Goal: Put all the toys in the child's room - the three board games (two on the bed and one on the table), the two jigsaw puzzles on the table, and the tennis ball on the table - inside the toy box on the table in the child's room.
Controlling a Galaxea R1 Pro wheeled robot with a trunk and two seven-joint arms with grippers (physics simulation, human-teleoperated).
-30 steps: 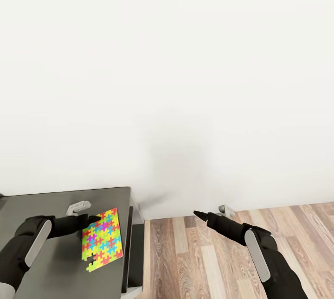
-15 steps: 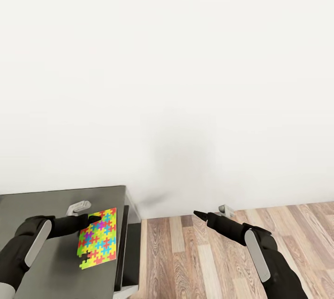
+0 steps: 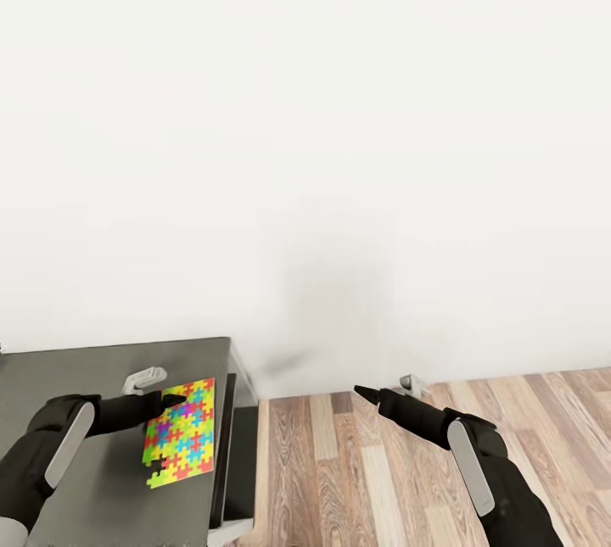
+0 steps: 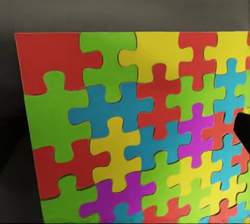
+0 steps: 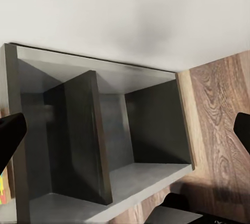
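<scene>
Multicoloured jigsaw puzzle (image 3: 182, 435) lies on desk by left claw (image 3: 172, 399).

Black arms, grey strip on each forearm, pointed black fingertips (image 3: 365, 393)

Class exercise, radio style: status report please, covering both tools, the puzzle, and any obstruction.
Left tool at the multicoloured jigsaw puzzle edge, grip unconfirmed. Puzzle on the dark grey desk. Right tool open, empty, above wood floor. No obstruction seen.
</scene>
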